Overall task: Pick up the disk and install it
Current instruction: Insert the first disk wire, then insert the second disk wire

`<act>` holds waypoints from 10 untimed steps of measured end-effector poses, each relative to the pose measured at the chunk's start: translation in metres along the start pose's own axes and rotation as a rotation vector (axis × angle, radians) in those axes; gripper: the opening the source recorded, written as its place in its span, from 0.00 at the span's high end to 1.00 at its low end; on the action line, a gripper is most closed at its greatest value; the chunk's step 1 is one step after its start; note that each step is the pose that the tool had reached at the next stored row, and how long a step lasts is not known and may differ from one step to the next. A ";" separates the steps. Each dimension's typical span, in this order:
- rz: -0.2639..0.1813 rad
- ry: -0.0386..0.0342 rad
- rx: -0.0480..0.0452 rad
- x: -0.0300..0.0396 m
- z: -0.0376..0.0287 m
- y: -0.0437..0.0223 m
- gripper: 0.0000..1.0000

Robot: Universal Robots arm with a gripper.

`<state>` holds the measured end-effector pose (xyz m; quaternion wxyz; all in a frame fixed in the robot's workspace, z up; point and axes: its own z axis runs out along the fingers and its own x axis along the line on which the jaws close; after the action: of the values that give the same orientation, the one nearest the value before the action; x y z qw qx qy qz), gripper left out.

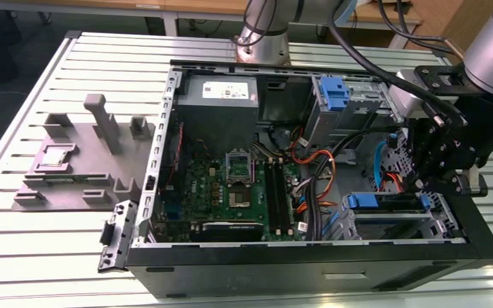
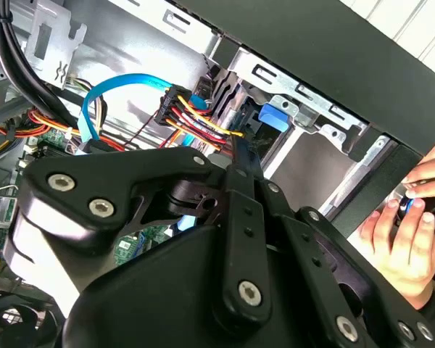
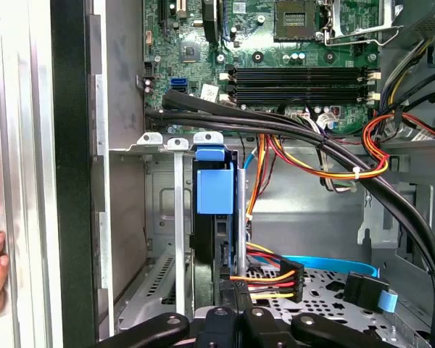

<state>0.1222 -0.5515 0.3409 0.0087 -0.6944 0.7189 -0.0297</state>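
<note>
The disk lies in the lower drive bay at the open computer case's front right corner, its blue rail facing up. In the first wrist view the disk stands edge-on in the bay, with a blue tab on its end. My gripper hangs inside the case right behind that bay. Its black fingers come together just behind the disk's rear end, beside the red, yellow and black power plug. The gripper looks shut with nothing held between its fingers. In the second wrist view the gripper points at the bay's blue tab.
Thick black cables and a blue data cable cross the space around the gripper. The motherboard fills the case's middle. A person's hand rests outside the case wall. A grey fixture sits on the slatted table at the exterior view's left.
</note>
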 end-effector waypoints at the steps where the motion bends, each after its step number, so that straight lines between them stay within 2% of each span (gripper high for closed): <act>1: 0.000 0.0000 0.0000 0.0000 0.0000 0.0000 0.90; 10: 0.000 -0.0001 0.0000 0.0017 0.0001 -0.0001 0.90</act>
<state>0.1222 -0.5532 0.3408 0.0088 -0.6944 0.7189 -0.0297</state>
